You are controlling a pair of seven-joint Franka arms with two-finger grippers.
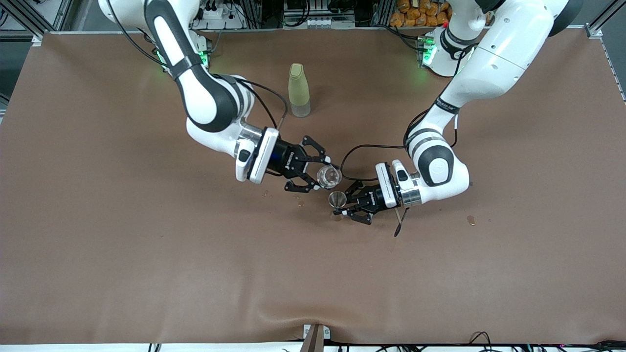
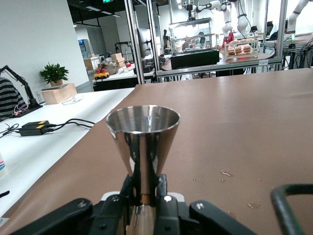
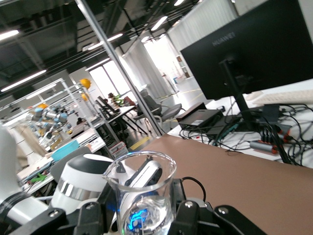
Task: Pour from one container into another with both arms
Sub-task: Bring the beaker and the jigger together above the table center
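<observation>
My left gripper (image 1: 344, 203) is shut on the narrow waist of the steel jigger (image 1: 337, 199), holding it upright just above the table's middle. The left wrist view shows the jigger (image 2: 143, 134) rising from between the closed fingers (image 2: 166, 205), with its open upper cone shiny inside. Right beside the jigger, my right gripper (image 1: 322, 174) is shut on a clear glass beaker (image 1: 328, 177). The right wrist view shows the beaker (image 3: 143, 196) with its pouring lip, a little clear liquid low inside, and the tabletop slanted.
A tall yellow-green bottle (image 1: 299, 90) stands farther from the front camera, toward the robots' bases. A thin dark cable hangs over the brown table cover (image 1: 146, 254) under the left wrist. Small wet spots (image 1: 470, 220) mark the cover.
</observation>
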